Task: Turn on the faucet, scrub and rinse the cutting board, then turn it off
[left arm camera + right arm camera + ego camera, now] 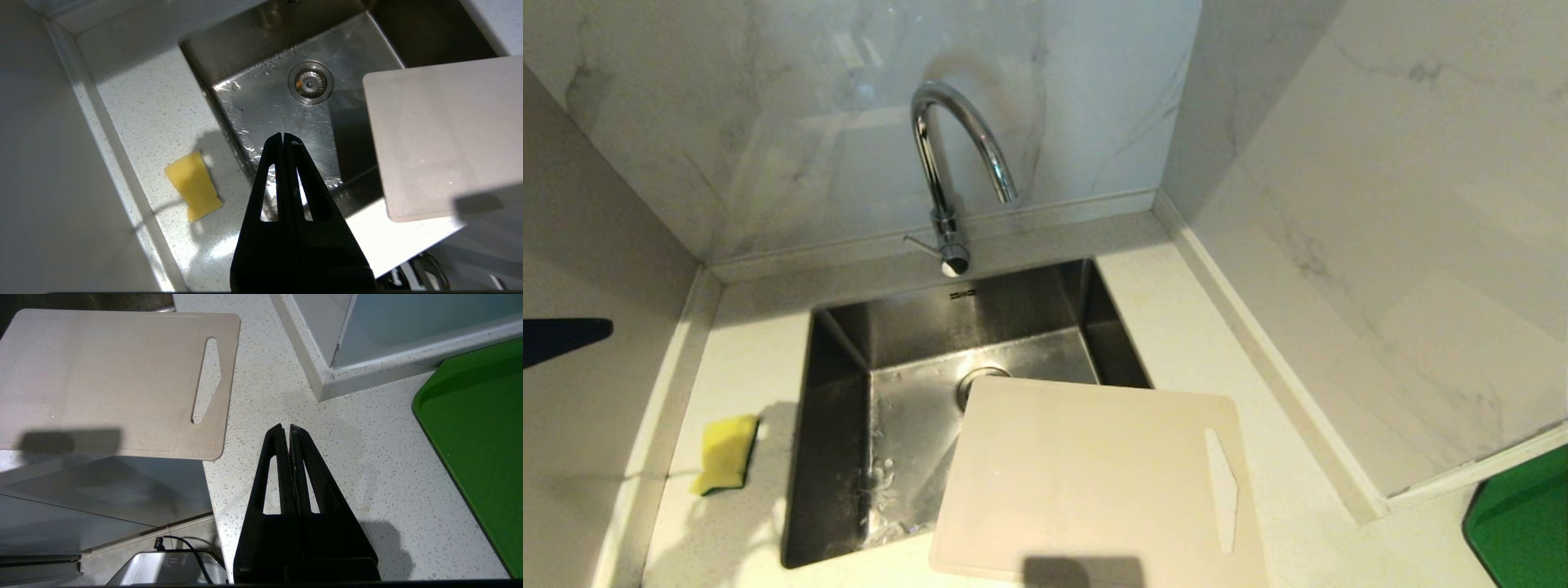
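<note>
The chrome gooseneck faucet (947,163) stands behind the sink, its thin lever (920,242) pointing left; no water runs from it. The cream cutting board (1086,482) lies flat over the sink's near right corner and the counter, its slot handle (1221,490) to the right. The board (445,139) also appears in the left wrist view. My left gripper (283,134) hangs shut and empty above the sink's left part; in the head view only its dark tip (605,327) pokes in at the left edge. Over the counter right of the board (102,379), my right gripper (285,426) is shut and empty.
A yellow-and-green sponge (725,453) lies on the counter left of the steel sink (849,457), whose wet floor holds the drain (310,82). Marble walls close in at the back, left and right. A green tray (1519,523) sits at the far right.
</note>
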Available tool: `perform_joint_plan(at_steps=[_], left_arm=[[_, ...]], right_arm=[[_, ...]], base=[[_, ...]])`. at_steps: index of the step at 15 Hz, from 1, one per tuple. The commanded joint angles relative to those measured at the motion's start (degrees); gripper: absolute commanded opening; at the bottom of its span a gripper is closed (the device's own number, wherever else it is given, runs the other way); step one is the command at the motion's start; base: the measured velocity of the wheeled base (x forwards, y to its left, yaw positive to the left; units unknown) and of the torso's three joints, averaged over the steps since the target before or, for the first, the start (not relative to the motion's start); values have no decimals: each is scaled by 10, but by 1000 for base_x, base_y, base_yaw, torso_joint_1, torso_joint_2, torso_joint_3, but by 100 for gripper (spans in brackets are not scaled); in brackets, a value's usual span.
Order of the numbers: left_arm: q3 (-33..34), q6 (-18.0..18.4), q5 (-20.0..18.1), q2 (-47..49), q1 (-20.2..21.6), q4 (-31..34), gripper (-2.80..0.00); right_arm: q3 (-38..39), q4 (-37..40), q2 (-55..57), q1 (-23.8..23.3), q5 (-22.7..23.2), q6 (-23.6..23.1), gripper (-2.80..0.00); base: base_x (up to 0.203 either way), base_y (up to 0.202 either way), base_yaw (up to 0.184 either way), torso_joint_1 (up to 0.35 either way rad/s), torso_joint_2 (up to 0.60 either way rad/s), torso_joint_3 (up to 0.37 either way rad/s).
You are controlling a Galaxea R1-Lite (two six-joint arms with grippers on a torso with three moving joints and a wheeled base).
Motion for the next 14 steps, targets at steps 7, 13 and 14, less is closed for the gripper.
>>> perform_joint_plan(at_steps=[7,13,14], left_arm=[[139,9,-85,-112,105,-38,-280],[314,25,-102,-249,113,-73,-280],[345,26,-104,-273,113,-87,-280]], right_arm=[[0,0,0,0,0,1,-280],[0,0,0,0,0,0,-280],[0,0,0,0,0,0,-280]], base=[[0,0,0,0,0,0],[0,0,0,0,0,0],[0,0,0,0,0,0]])
